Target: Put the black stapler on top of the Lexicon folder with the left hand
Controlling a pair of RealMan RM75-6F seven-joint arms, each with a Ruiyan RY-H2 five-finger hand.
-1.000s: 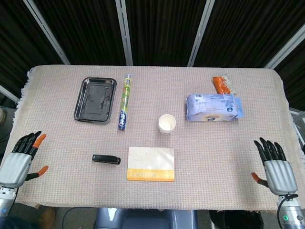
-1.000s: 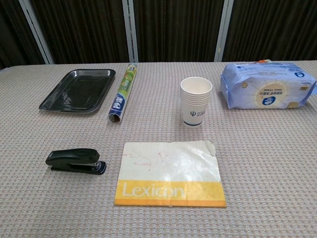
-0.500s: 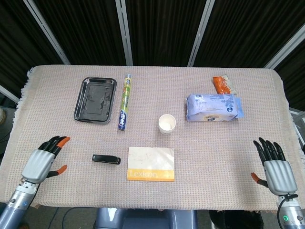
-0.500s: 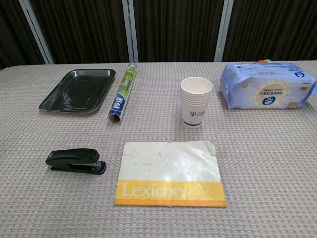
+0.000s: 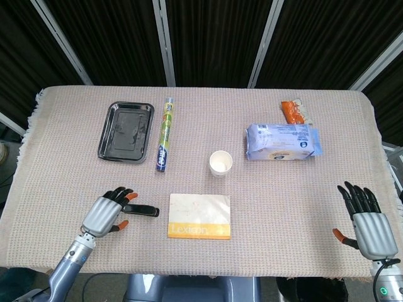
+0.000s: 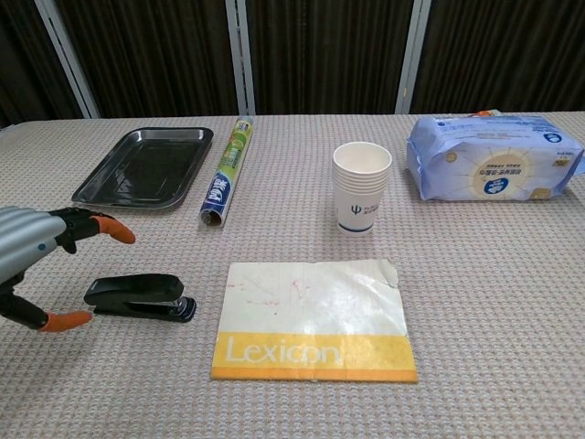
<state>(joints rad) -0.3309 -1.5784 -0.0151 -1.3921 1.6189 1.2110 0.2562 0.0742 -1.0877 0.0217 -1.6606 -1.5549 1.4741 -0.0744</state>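
Note:
The black stapler [image 6: 141, 296] lies flat on the cloth, just left of the Lexicon folder [image 6: 313, 318]; the head view shows the stapler [image 5: 143, 210] and the folder [image 5: 199, 216] near the table's front edge. My left hand [image 5: 108, 212] is right beside the stapler's left end, open, fingers spread toward it and holding nothing. In the chest view the left hand [image 6: 37, 265] enters from the left edge, thumb below and fingers above the stapler's end. My right hand [image 5: 366, 221] rests open at the front right corner, far from both.
A black tray [image 5: 126, 131] and a foil roll [image 5: 164, 134] lie at the back left. A paper cup stack [image 5: 220, 163] stands behind the folder. A blue wipes pack [image 5: 281, 141] and an orange packet [image 5: 293, 111] sit at the back right.
My left hand has swept right from the table's left edge to the stapler's left end. The stapler, the folder and the right hand have stayed put.

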